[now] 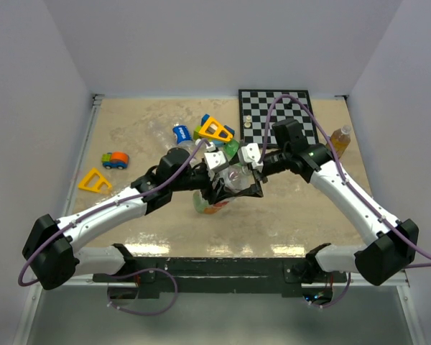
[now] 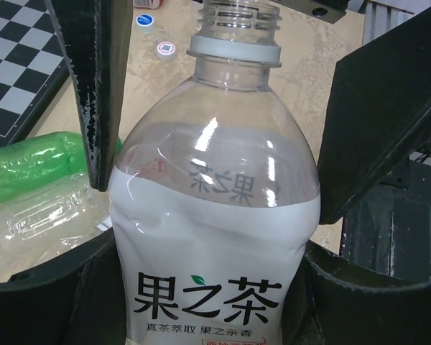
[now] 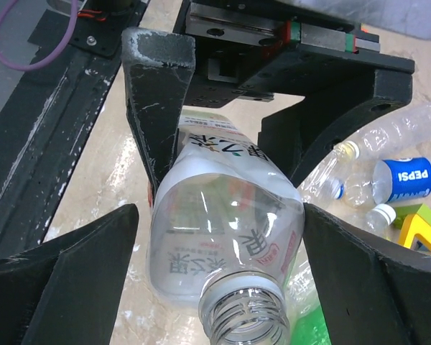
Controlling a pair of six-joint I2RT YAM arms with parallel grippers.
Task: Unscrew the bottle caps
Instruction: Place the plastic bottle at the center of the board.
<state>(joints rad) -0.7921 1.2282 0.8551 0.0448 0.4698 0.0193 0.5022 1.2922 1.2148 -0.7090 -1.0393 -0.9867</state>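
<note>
My left gripper [image 2: 208, 287] is shut on the white-labelled body of a clear bottle [image 2: 214, 201], held off the table over its middle [image 1: 233, 178]. The bottle's neck [image 3: 246, 316] is bare: threads show and no cap sits on it. My right gripper [image 3: 219, 284] stands open, one finger [image 3: 65, 266] on each side of the bottle's shoulder, apart from it. Two loose bottle caps lie on the table beyond the neck, one blue-topped [image 2: 145, 21] and one white with a red mark [image 2: 165, 49].
A Pepsi bottle [image 3: 406, 178] and clear bottles with white caps [image 3: 381, 213] lie beside a green bottle [image 2: 29, 162]. The chessboard [image 1: 280, 108] is at the back, an amber bottle [image 1: 340, 138] to its right. Yellow triangles [image 1: 215, 129] and a toy car [image 1: 116, 159] lie left.
</note>
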